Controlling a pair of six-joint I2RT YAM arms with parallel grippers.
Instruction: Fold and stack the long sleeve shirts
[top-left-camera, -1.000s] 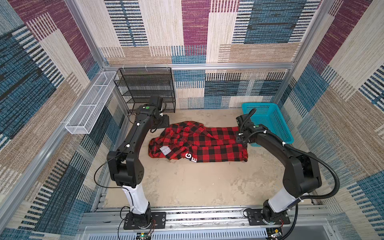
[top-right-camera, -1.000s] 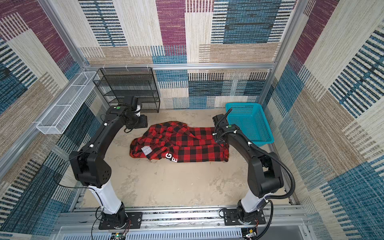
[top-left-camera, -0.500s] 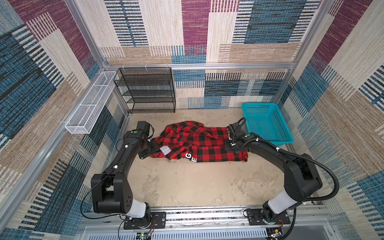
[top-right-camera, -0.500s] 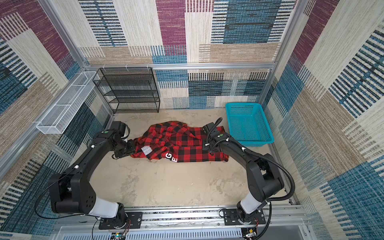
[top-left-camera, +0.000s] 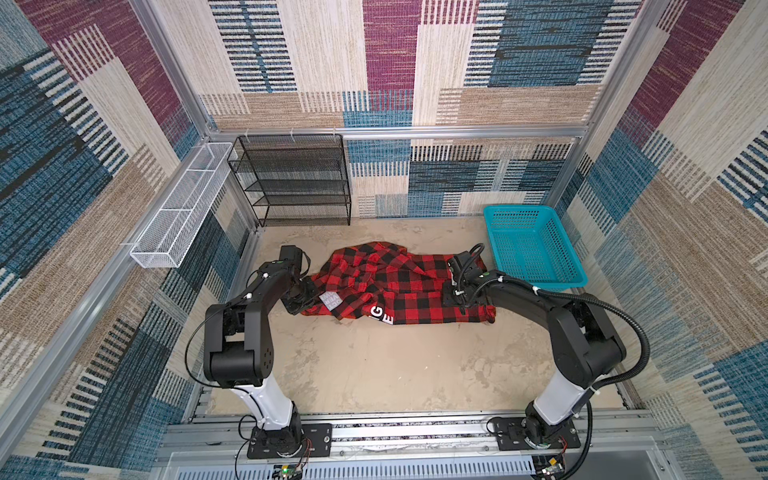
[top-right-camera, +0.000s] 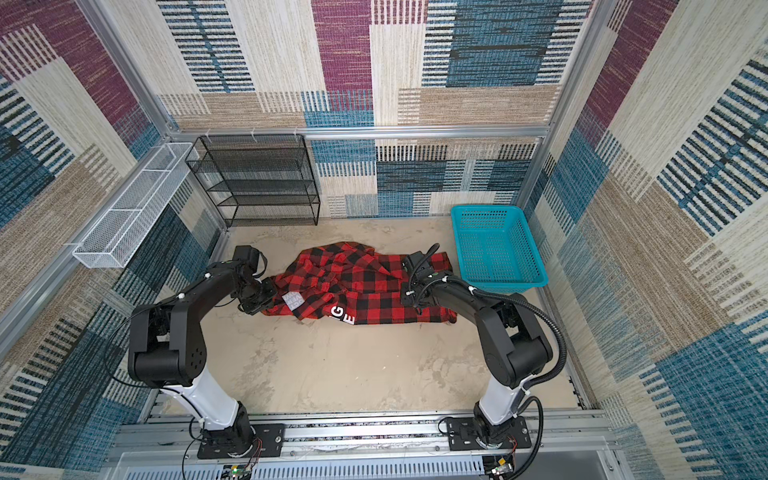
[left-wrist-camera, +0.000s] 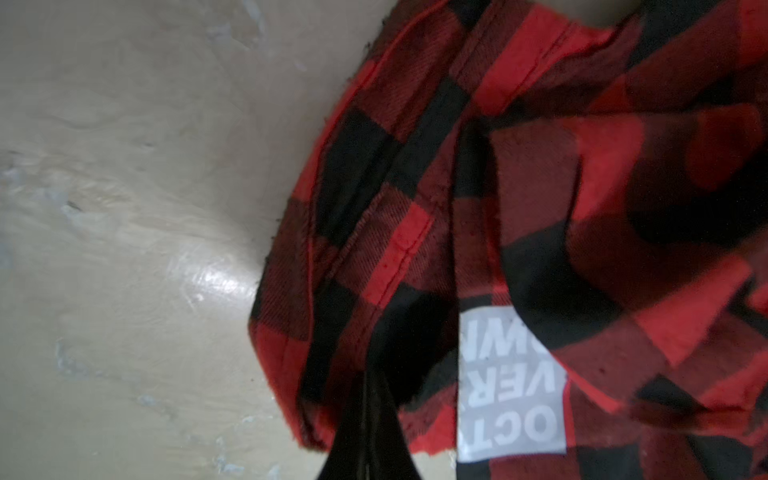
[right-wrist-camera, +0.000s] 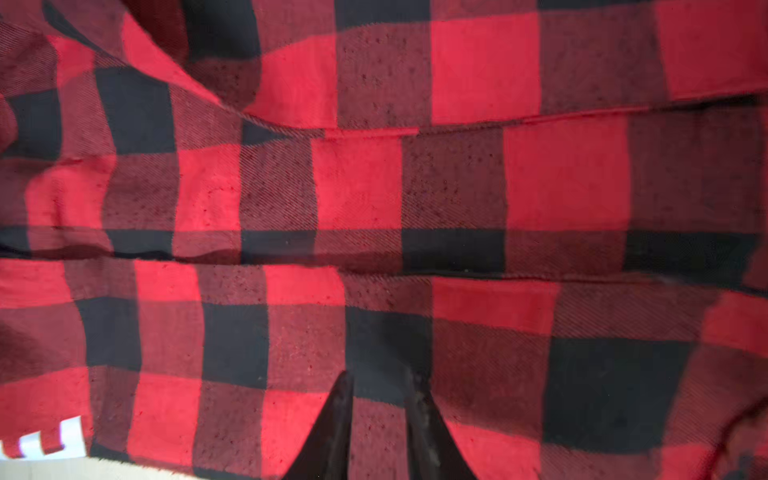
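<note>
So we've got the flannel shirt (top-left-camera: 399, 286) lying crumpled toward the back of the table (top-left-camera: 374, 365), just beside the teal basket (top-left-camera: 540, 285). Our left gripper (left-wrist-camera: 370, 386) sits at the shirt's left edge, jaws pressed together on the hem near the grey label (left-wrist-camera: 511, 382). Our right gripper (right-wrist-camera: 380, 382) is down on the shirt's right half, jaws slightly apart with cloth between them. We can't tell if it's actually gripping.

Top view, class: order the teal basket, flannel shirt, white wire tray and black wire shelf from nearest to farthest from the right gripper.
1. flannel shirt, directly under the right gripper.
2. teal basket, just to its right.
3. black wire shelf, back left.
4. white wire tray, on the left wall.
</note>
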